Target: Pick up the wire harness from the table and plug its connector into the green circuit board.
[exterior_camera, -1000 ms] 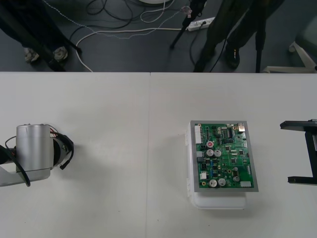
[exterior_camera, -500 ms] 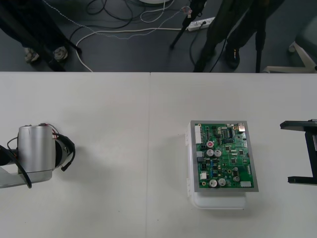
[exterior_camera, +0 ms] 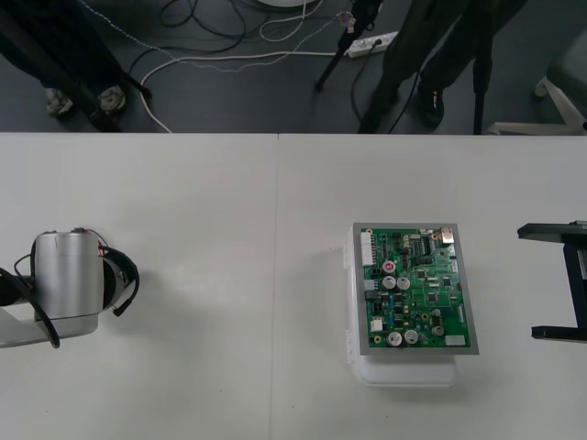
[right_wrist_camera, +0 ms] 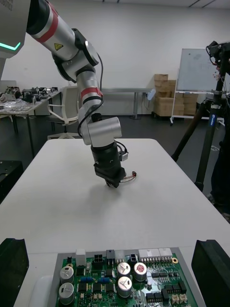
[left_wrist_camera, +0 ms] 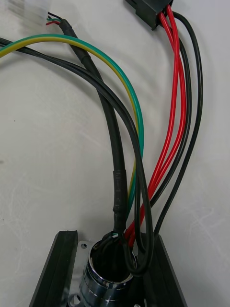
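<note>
Wire harness [left_wrist_camera: 181, 96], left wrist view: its red and black wires run across the pale desk [left_wrist_camera: 48, 168] from a black plug [left_wrist_camera: 148, 12] to the round metal socket [left_wrist_camera: 108, 280], and a green-yellow one runs off to the left. The left tool [left_wrist_camera: 110, 240] has its two black fingers [left_wrist_camera: 57, 268] closed in on that socket, one on each side.

Right wrist view: the left tool [right_wrist_camera: 112, 181] points straight down at the desk beyond the green circuit board [right_wrist_camera: 124, 283], with a short bit of red wire [right_wrist_camera: 129, 178] sticking out beside its tip. The board sits close to the right tool [right_wrist_camera: 112, 244], whose fingers [right_wrist_camera: 12, 268] stand far apart with nothing gripped.

Front view: the left arm [exterior_camera: 66, 284] hangs over the desk's left side, covering its tool and most of the harness. The board [exterior_camera: 415, 287] on its white base [exterior_camera: 404, 371] lies well apart to the right. The right tool [exterior_camera: 555, 281] stands at the right edge near the board, fingers spread wide.
</note>
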